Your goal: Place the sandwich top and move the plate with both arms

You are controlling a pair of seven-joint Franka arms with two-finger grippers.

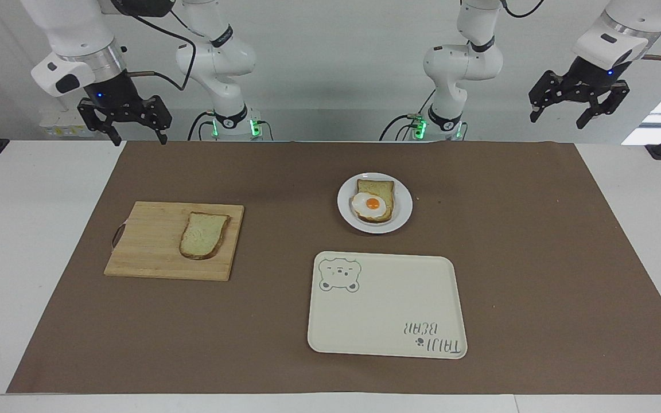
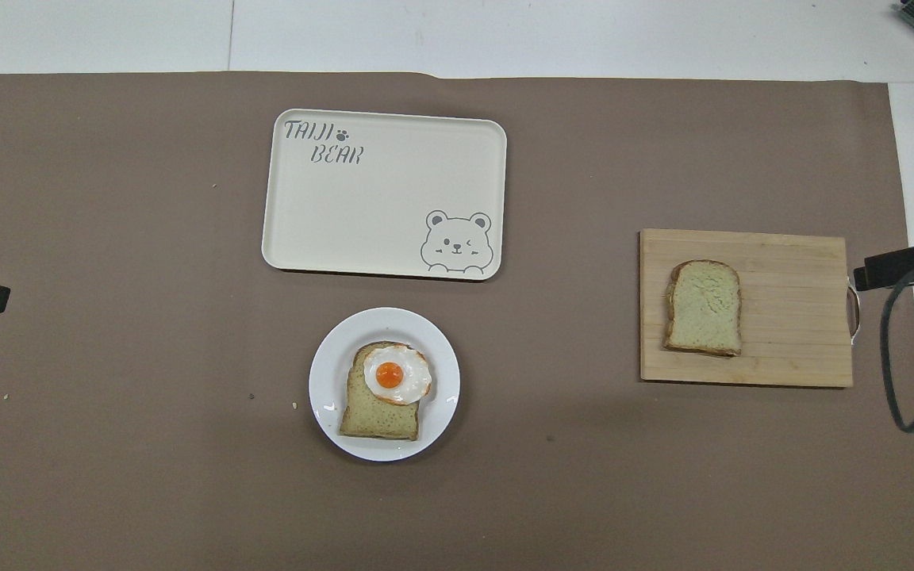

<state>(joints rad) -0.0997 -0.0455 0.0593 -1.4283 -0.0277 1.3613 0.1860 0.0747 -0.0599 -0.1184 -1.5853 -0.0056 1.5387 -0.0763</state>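
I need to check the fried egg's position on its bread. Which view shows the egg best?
The overhead view: the fried egg appears larger there, seen from almost straight above, overhanging one corner of its bread slice. The facing view shows the same egg smaller and at a slant.

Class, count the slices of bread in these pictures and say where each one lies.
2. The sandwich top lies on the wooden cutting board, toward the right arm's end of the table. The other slice, bearing a fried egg, lies on the plate. None seems hidden.

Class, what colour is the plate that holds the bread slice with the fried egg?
The plate is plain white, clearest in the overhead view.
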